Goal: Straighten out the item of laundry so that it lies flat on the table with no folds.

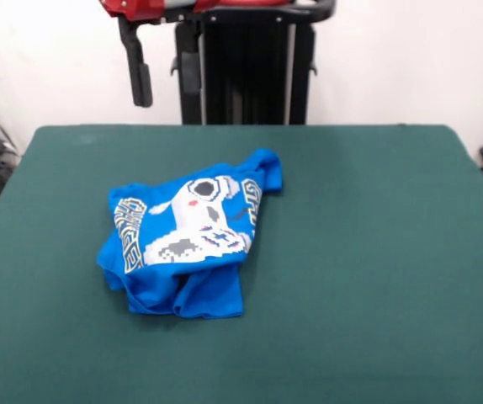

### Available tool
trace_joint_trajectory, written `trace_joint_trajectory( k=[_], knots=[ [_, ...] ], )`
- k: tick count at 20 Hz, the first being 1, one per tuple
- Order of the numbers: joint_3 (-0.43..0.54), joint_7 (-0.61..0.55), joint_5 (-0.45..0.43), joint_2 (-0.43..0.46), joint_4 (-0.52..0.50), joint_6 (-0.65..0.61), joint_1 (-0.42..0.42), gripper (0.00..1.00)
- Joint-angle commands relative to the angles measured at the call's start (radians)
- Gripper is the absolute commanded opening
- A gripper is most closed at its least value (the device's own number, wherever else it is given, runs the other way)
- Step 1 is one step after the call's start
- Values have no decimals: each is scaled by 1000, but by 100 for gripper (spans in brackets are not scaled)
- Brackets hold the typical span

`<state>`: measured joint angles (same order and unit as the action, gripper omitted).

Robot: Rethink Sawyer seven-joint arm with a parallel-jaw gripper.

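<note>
T-shirt [187, 244] crumpled on table [376, 252], lettering folded, unreadable.

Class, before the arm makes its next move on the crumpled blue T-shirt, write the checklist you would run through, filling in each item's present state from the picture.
1. T-shirt lies wholly on the table, away from every edge: ok.
2. T-shirt flat with no folds: not ok; it is bunched, its print creased and lettering wrapped around the sides.
3. Gripper is clear of the cloth, raised at the table's far side: ok.
4. Gripper holds nothing: ok.
5. Jaws apart enough to pinch cloth: ok; two fingers hang separated.
6. A single-layer hem or sleeve to grasp: cannot tell; layers overlap.
</note>
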<state>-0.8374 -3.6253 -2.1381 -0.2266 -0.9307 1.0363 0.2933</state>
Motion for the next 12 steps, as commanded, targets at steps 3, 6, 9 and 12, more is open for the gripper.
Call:
trace_joint_trajectory(
  k=[3,6,9,12],
  knots=[
    [10,-466,37,174,237,151,6,100],
    [3,-456,51,188,260,153,3,100],
    [-2,-451,63,197,289,151,-3,100],
    [-12,-449,92,209,316,99,-7,100]
  ],
)
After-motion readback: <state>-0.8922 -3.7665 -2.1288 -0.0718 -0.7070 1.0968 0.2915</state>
